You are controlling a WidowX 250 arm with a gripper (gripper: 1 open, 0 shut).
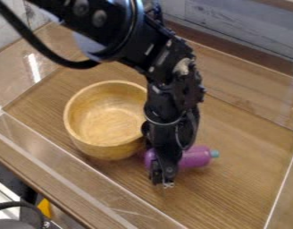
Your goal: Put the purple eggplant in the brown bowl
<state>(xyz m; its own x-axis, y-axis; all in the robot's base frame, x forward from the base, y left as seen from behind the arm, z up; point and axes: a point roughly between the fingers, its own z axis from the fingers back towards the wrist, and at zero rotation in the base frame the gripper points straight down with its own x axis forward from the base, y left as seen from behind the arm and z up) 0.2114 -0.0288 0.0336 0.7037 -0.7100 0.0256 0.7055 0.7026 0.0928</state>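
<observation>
The purple eggplant (196, 158) lies low over the wooden table, just right of the brown bowl (94, 146), its teal stem tip pointing right. My gripper (164, 172) points straight down and is shut on the eggplant's left end, with its dark fingers on either side of it. The black arm comes in from the upper left and hides the bowl's right rim. The bowl stands upright with nothing inside it.
The wooden table top (238, 103) is fenced by clear plastic walls, one of them (78, 201) along the front edge. A grey plank wall (250, 22) runs along the back.
</observation>
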